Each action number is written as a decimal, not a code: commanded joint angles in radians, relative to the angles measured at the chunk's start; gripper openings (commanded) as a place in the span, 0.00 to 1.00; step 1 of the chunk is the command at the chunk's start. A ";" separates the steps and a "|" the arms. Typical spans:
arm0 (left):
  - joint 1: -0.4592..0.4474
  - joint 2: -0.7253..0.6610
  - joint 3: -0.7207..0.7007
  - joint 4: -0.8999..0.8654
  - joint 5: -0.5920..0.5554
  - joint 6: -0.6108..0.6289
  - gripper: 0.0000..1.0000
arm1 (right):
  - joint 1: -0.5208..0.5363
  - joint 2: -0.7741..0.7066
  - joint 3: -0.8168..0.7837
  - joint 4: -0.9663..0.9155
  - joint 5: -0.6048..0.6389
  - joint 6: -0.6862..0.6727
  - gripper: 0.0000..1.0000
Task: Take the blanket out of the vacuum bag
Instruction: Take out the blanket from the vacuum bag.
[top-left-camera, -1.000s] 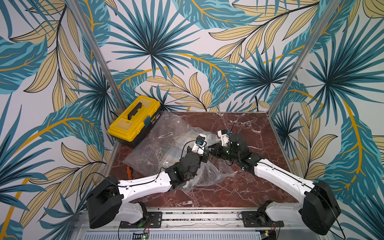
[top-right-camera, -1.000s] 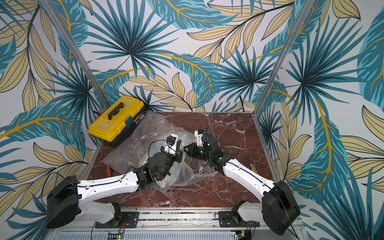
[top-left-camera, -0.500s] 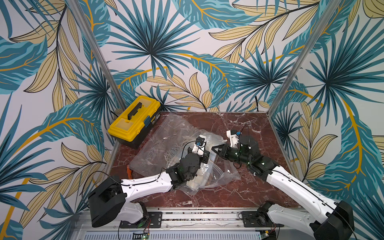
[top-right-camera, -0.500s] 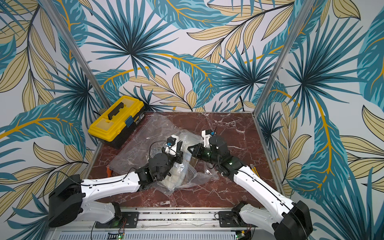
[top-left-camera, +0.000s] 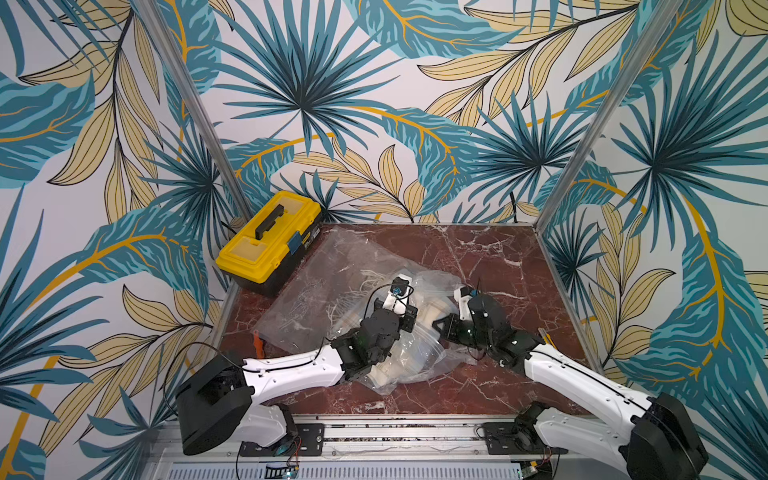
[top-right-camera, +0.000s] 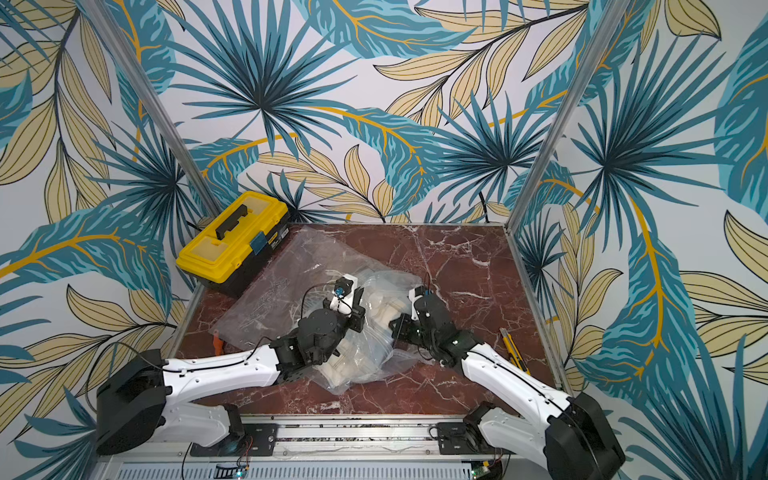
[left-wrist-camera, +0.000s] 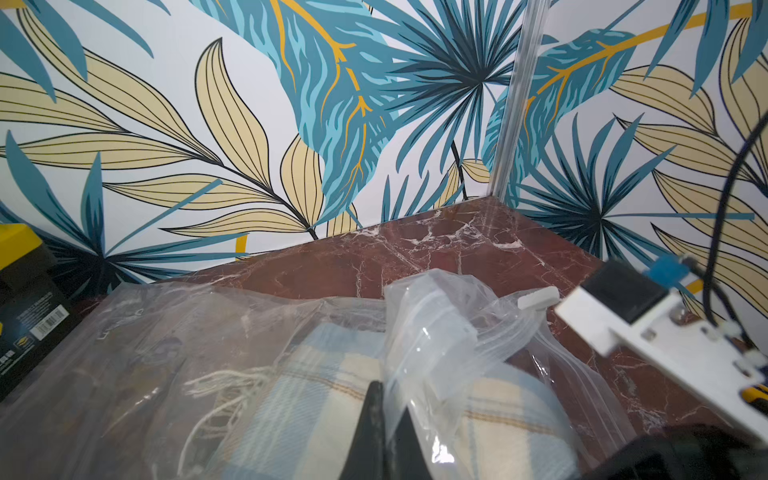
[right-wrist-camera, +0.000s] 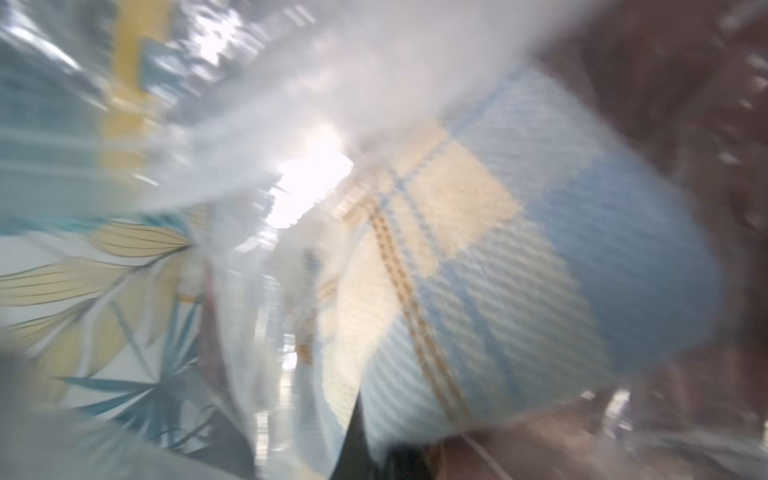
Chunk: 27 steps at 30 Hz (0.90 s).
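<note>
We find the vacuum bag lying crumpled across the middle of the red marble table, at centre frame in both top views. The blanket, a pale blue and cream check with a fringe, is inside the clear film, bunched in the bag's lower-right part between the two arms.

The left end effector is pressed together on a fold of bag film, which rises from between its fingers at lower centre of the left wrist view. The right end effector sits at the bag's right edge, pressed together. The right wrist view is blurred, so we cannot tell what it pinches.

A white slider sits on the bag's zip. A yellow toolbox stands at the table's upper-left corner, just beside the bag. A yellow utility knife lies near the table's right edge, apart from the bag.
</note>
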<state>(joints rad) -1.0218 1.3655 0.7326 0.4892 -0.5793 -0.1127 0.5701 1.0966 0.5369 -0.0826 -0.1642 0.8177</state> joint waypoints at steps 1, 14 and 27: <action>0.004 -0.037 -0.016 -0.038 -0.006 -0.001 0.00 | 0.004 0.020 -0.100 0.101 0.059 -0.026 0.00; 0.004 -0.036 -0.013 -0.058 -0.005 -0.018 0.00 | 0.004 0.049 0.032 0.008 0.078 -0.107 0.53; 0.004 -0.035 -0.016 -0.066 -0.006 -0.022 0.00 | 0.004 0.032 0.148 -0.328 0.099 -0.063 0.65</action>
<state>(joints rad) -1.0218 1.3468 0.7277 0.4400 -0.5827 -0.1246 0.5720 1.1584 0.6632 -0.2749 -0.1017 0.7403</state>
